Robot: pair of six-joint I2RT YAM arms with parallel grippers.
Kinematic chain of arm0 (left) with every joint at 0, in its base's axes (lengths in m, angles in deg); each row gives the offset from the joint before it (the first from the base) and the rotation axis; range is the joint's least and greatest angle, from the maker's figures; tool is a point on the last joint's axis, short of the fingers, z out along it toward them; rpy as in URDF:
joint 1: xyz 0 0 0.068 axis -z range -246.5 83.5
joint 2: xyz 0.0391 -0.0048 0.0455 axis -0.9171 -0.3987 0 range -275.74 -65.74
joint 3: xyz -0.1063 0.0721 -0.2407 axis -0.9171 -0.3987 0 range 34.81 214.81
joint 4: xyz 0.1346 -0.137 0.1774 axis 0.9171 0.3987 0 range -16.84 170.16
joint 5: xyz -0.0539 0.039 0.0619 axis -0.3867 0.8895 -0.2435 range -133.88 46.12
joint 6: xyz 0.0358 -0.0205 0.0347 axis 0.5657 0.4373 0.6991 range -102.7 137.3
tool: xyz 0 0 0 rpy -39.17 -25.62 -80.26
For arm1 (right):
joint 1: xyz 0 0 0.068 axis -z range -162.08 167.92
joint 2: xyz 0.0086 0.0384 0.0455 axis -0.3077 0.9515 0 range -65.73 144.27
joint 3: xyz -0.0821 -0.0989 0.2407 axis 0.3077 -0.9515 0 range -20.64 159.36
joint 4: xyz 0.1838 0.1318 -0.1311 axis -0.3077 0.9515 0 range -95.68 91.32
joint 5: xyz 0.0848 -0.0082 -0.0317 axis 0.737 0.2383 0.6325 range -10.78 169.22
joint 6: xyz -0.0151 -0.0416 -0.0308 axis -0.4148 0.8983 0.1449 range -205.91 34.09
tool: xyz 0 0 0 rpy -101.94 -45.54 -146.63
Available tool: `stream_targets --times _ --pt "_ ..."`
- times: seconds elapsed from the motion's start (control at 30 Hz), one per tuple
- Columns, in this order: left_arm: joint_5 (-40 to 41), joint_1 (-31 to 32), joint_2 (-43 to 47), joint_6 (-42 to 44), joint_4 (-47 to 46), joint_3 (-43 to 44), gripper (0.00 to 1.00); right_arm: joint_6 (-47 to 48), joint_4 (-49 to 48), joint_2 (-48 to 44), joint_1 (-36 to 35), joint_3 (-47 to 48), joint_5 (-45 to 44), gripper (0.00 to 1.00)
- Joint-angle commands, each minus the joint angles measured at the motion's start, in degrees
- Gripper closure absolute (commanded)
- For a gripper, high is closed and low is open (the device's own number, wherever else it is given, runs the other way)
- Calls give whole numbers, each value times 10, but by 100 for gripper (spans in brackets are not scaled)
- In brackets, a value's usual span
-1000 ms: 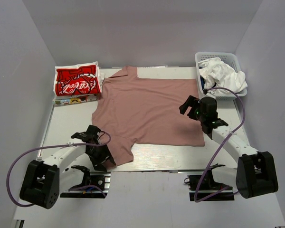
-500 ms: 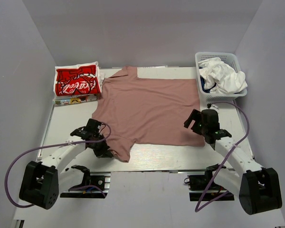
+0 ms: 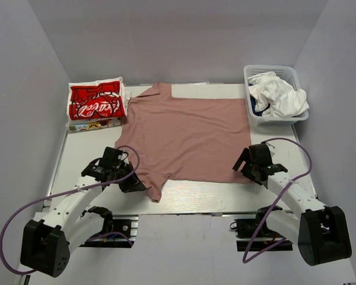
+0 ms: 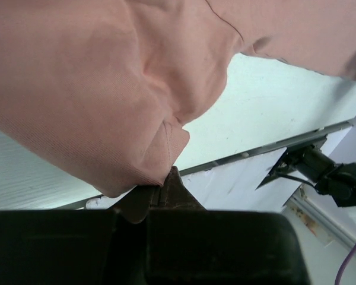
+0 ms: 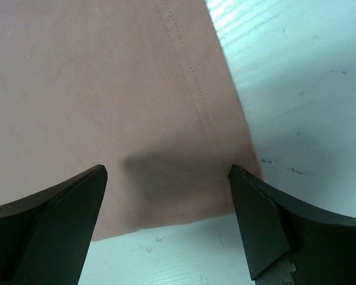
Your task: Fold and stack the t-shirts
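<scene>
Judging by looks, 1 folded red lettered t-shirt (image 3: 97, 102) sat done — the dusty pink cloth t-shirt (image 3: 187, 133) lay unfolded, left gripper (image 3: 134, 183) pinching its sleeve, right gripper (image 3: 247, 166) wide.

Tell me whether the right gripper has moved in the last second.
Yes. The right gripper moved nearer, away from the basket, to the pink t-shirt's near right corner.

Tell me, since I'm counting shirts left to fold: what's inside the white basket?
Crumpled white cloth fills the basket, with a sliver of blue cloth at its left side. Anything beneath is covered.
</scene>
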Motion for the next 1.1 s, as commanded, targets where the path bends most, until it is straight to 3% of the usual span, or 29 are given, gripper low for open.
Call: stream_targets --times 0.0,0.53,0.73,0.8,0.9,0.97,1.0,1.07 --pt "-28 2 12 19 2 1 100 -19 54 -9 5 -9 -25 10" --pt "-11 2 27 29 37 16 100 -24 158 -93 10 7 -48 10" --pt "-17 2 33 37 37 35 100 -37 92 -72 11 -15 -46 10" --pt "-17 2 33 43 42 41 100 -39 54 -56 10 -19 -24 16" --pt "-30 2 38 48 37 46 100 -29 25 -27 10 -29 -9 33" --pt "-38 2 38 48 31 59 100 -23 28 -22 10 -20 -15 55" --pt "-47 2 38 48 23 59 100 -18 27 -27 11 -16 -17 71" --pt "-47 2 38 53 16 73 100 -14 27 -41 9 -16 -26 81"
